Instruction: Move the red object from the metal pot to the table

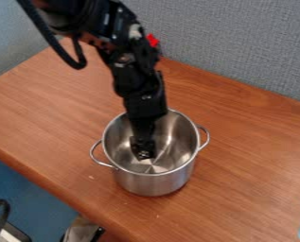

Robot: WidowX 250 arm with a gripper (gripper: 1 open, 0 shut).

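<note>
Behind the desk I see a plain grey-blue wall point(240, 38). Below the desk's near edge lies blue floor point(26, 194), with black cables point(7, 222) at that floor's bottom-left corner.

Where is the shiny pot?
The pot sits on the table, near its front edge in the middle of the camera view, with the gripper reaching down inside it.

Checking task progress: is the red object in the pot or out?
Out: only a red patch shows behind the arm; the gripper hides part of the pot floor.
</note>
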